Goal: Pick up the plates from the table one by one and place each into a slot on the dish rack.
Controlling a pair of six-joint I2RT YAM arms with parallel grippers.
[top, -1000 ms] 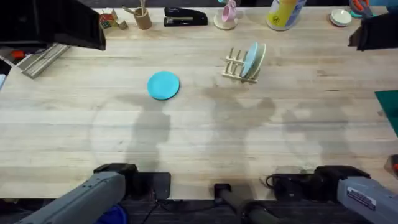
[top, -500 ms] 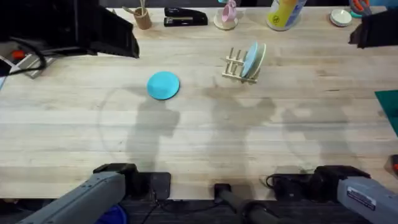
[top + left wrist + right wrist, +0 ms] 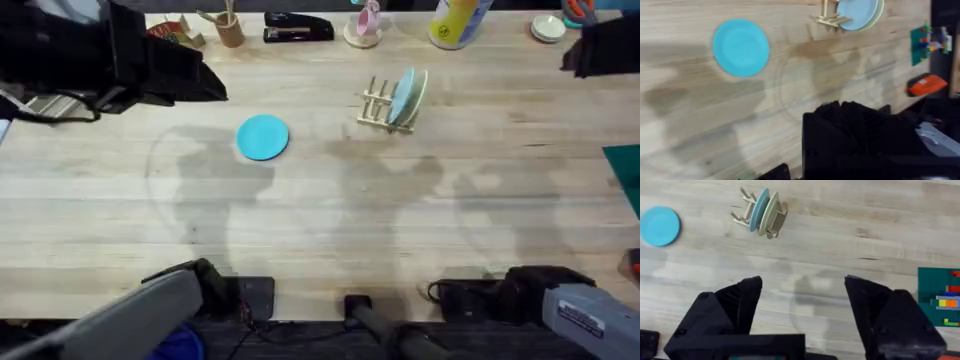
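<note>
1 turquoise plate (image 3: pixel 263 136) lies flat on the table (image 3: pixel 330 230), rack (image 3: pixel 385 103) holding 2. Right claw (image 3: pixel 802 297) gapes empty; left's state unclear. Risk: flat plate skidding from the fingers.

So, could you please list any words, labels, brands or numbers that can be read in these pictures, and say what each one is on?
No text can be read in these pictures.
White label on the right arm's base: has print, too small and blurred to read.
Yellow bottle at the table's far edge: printed label, too blurred to read.
Turquoise plate, the plates in the dish rack: no markings to be seen.
</note>
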